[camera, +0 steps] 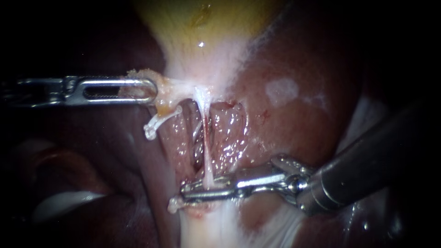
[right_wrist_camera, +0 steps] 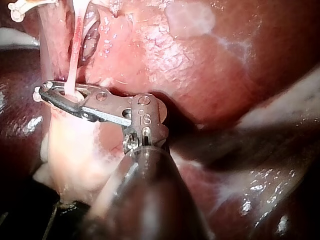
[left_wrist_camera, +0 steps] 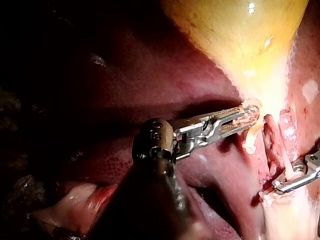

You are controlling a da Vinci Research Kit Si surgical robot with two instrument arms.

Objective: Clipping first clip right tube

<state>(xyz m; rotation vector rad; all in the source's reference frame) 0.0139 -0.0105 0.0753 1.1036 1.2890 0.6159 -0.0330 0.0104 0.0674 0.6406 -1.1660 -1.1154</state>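
A thin white tube (camera: 206, 151) runs down from the neck of the yellow gallbladder (camera: 206, 27) through an opened red pocket. My right instrument (camera: 184, 193) comes in from the lower right, and its long slim jaws lie across the tube's lower end, closed around it from both sides. The right wrist view shows the tube (right_wrist_camera: 75, 50) passing between those jaws (right_wrist_camera: 42, 92), whose tips meet beyond it. My left instrument (camera: 150, 89) enters from the left. Its slotted jaws are shut on the yellowish tissue at the gallbladder neck and hold it to the left; the left wrist view shows the same grip (left_wrist_camera: 252, 116).
Dark red liver (camera: 294, 55) surrounds the pocket, with a pale patch (camera: 281, 89) to its right. A loose white strand (camera: 156, 124) hangs below the left jaws. A second, greyer strand (camera: 196, 142) lies just left of the tube. Pale tissue (camera: 206, 225) spreads below the right jaws.
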